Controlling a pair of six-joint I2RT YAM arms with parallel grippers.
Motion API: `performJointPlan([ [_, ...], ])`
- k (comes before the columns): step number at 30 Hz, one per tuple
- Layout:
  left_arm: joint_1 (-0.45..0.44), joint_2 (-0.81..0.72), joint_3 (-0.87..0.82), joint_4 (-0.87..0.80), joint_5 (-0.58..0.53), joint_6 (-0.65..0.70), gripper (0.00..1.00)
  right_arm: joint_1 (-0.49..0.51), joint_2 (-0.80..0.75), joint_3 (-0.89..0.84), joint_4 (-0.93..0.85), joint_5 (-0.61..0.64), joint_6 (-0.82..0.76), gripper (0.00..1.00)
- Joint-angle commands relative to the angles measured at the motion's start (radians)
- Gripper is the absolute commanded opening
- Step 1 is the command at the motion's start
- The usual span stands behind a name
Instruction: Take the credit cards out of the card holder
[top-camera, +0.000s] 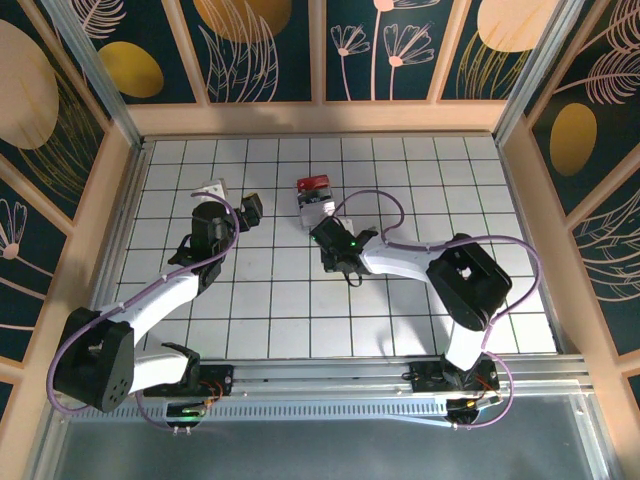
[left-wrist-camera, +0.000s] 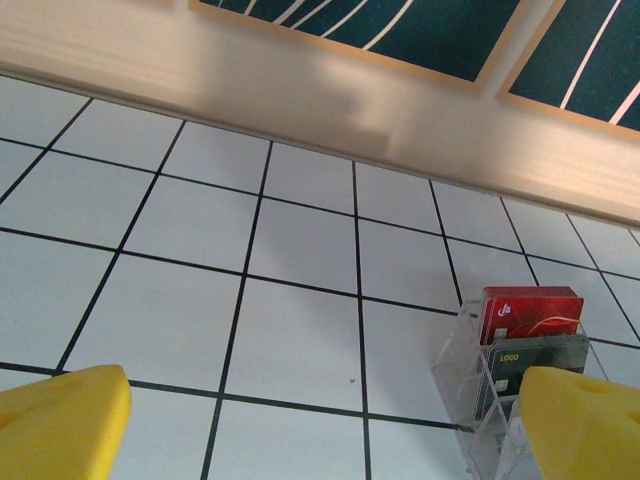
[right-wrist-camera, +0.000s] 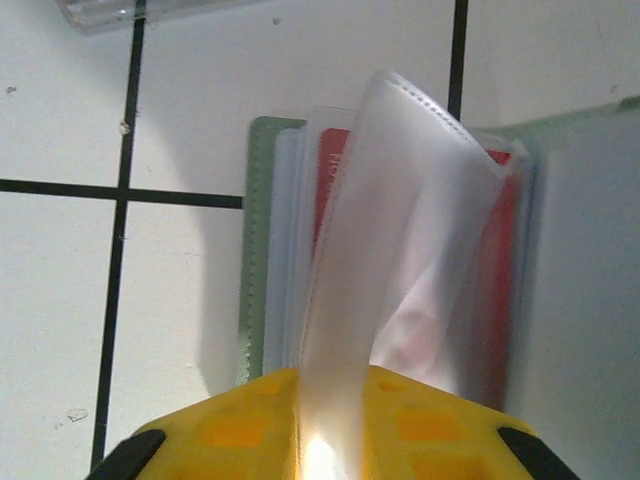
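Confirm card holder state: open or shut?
Open: card holder lies spread, right gripper lifts one clear sleeve, red card showing in the pocket beneath.

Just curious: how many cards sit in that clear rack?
2 in the clear rack: a red card on the back tier, a grey card just in front. More may hide behind the yellow finger.

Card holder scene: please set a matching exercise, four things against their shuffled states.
Things:
1. left gripper
2. right gripper
3. card holder
4. grey card

States:
A. lying open on the table
B. shut on a clear sleeve
C. open, holding nothing
D. standing in a clear rack

Pairs: 1-C, 2-B, 3-A, 4-D.
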Motion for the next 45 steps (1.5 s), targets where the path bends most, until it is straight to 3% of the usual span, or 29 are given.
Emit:
performJointPlan([
  [1,0.004,-0.021,0.030,-0.009,-0.009,0.020,0.99,-0.011,-0.050,-0.019,0.028,0.004,0.010,0.17],
  [8,0.005,-0.022,0.030,-0.010,-0.006,0.021,0.99,-0.012,-0.095,-0.046,0.094,-0.070,-0.013,0.16],
  [15,0.001,-0.033,0.036,-0.010,0.036,0.036,0.99,-0.027,-0.126,-0.095,0.159,-0.162,-0.021,0.22],
  [22,-0.129,0.003,0.103,-0.082,-0.114,0.128,0.99,-0.085,-0.193,-0.181,0.203,-0.182,-0.006,0.32],
  [25,-0.162,0.027,0.117,-0.092,-0.125,0.123,0.99,-0.113,-0.217,-0.212,0.218,-0.193,-0.005,0.35],
  [45,-0.169,0.063,0.168,-0.113,-0.103,0.107,0.99,-0.236,-0.310,-0.313,0.302,-0.258,-0.021,0.46],
])
